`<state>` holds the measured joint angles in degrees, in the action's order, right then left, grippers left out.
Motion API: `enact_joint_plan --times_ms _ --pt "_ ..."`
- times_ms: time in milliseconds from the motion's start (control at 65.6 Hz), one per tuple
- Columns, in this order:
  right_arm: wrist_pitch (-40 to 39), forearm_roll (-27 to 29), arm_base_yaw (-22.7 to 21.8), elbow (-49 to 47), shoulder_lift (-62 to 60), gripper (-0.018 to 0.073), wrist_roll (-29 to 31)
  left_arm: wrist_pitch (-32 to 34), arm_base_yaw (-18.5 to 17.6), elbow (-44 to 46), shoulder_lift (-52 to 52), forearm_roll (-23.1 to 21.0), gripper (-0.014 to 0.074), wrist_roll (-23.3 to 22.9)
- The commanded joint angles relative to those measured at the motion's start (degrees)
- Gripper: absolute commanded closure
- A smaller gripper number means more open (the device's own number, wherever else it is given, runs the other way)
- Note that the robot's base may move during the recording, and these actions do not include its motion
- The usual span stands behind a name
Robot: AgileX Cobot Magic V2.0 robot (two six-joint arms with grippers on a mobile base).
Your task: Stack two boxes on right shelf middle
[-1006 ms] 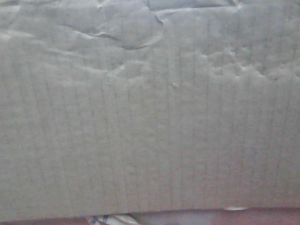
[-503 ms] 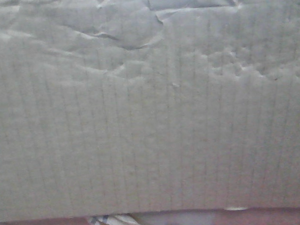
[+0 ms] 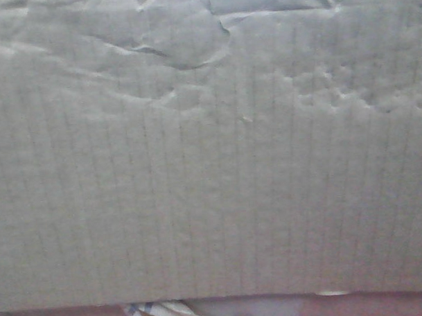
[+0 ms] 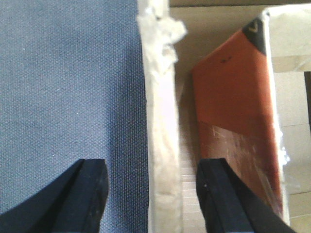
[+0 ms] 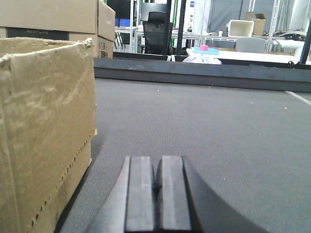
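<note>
A tan cardboard box with a creased, dented face fills the front view. In the left wrist view my left gripper is open. Its jaws straddle the taped top edge of a box wall without closing on it. An orange-brown flap or item lies inside that box. In the right wrist view my right gripper is shut and empty, low over the dark grey surface. A cardboard box stands just to its left, apart from it. The steel shelf is out of view.
More cartons are stacked behind the near box. A dark raised edge bounds the grey surface at the far side. Beyond it stand an office chair and tables. Blue-grey fabric lies left of the box wall.
</note>
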<state>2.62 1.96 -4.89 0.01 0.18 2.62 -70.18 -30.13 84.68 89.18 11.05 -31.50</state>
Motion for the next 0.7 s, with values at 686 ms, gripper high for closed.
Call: enact_joint_plan --times_ms 686 --pt "51.28 -0.38 -0.14 -38.94 32.29 0.0721 -1.56 0.22 0.18 0.07 -0.37 -0.19 0.0277 1.58"
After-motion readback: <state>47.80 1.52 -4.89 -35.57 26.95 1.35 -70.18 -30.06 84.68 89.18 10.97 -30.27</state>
